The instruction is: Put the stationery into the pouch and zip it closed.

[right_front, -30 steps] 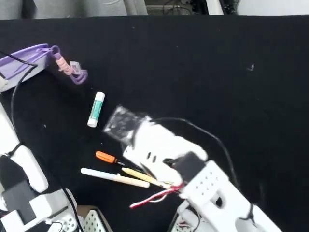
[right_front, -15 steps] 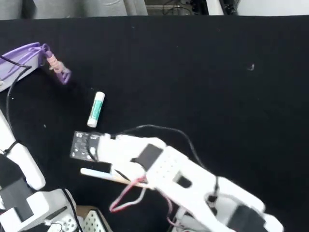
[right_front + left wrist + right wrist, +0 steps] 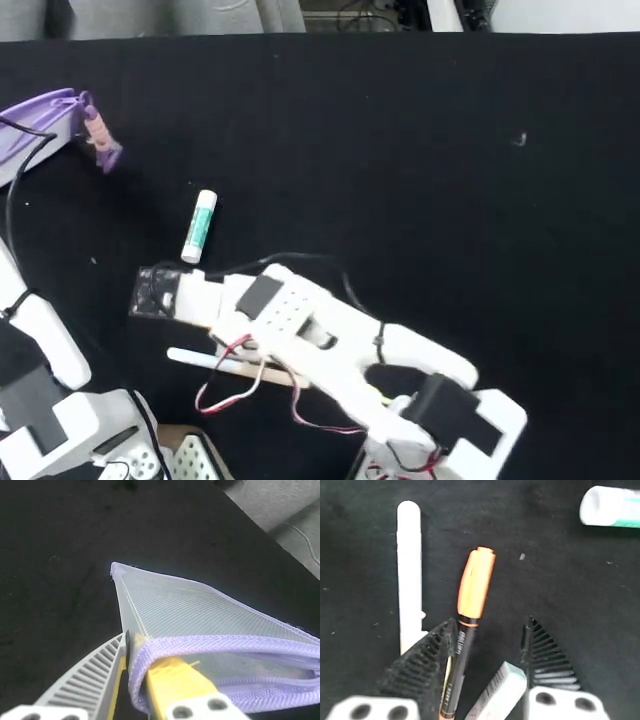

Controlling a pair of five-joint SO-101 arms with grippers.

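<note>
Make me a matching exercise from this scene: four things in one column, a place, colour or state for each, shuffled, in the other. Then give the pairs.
Things:
1. pouch
2. glue stick
3. orange-capped pen
4. white pen

Descriptions:
A. lies between the open jaws of the right gripper
B. purple-edged, clamped by the left gripper
C. green label, lying apart from the pens
D. plain white, lying alongside the capped pen

Pairs: 1-B, 2-C, 3-A, 4-D
</note>
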